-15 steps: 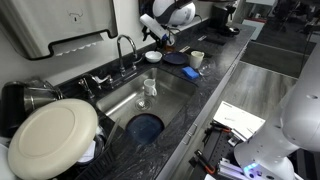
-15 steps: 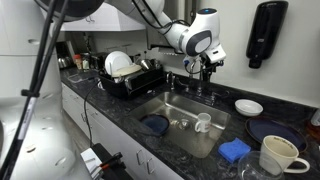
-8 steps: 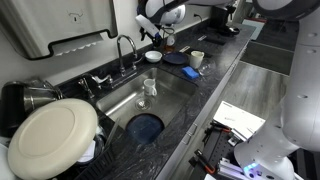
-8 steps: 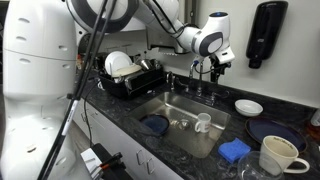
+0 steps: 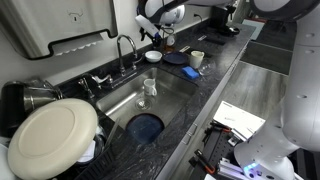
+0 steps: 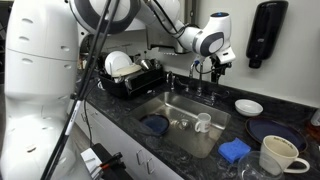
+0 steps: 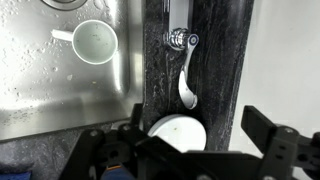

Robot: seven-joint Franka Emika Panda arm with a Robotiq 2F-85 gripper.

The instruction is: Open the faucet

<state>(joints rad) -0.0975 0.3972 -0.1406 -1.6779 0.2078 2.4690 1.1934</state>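
In an exterior view, the gripper (image 5: 155, 33) hung above the counter, just past the chrome gooseneck faucet (image 5: 124, 48). The faucet stood untouched behind the sink (image 5: 125, 100). The arm had swung across since a second before, then held steady over the last half second.

In an exterior view, the gripper (image 6: 212, 68) hovered high above the counter, with no contact discernible.

In the wrist view, the fingers (image 7: 95, 150) were spread wide and empty. The faucet's lever handle (image 7: 186, 80) lay ahead between them, a white bowl (image 7: 175, 132) near its tip. The approach looked incomplete, with the handle not yet turned.
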